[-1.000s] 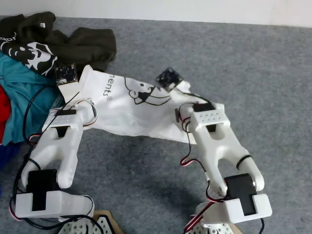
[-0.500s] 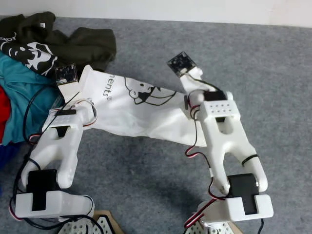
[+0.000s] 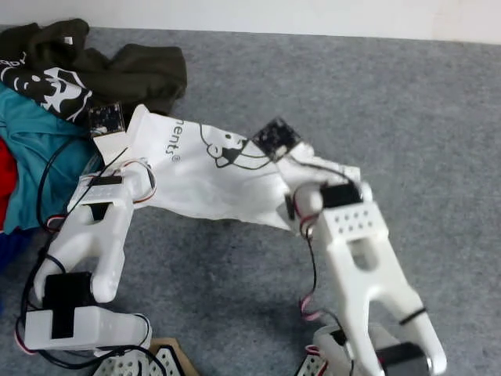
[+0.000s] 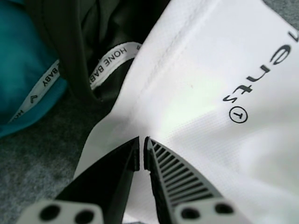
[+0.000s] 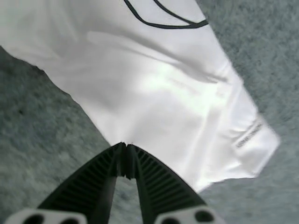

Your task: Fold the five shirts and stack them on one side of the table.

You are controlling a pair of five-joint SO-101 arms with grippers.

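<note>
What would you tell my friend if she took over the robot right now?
Left gripper: shut on the white shirt, at the edge nearest the pile.
Right gripper: shut but empty, above its opposite end.
The white shirt lies folded in half lengthwise on the grey carpet. The dark shirt, teal shirt and red shirt are heaped on the left arm's side.
Done: the white shirt's first fold; nothing stacked.
Left: fold the white shirt further, then the rest, and stack them.
</note>
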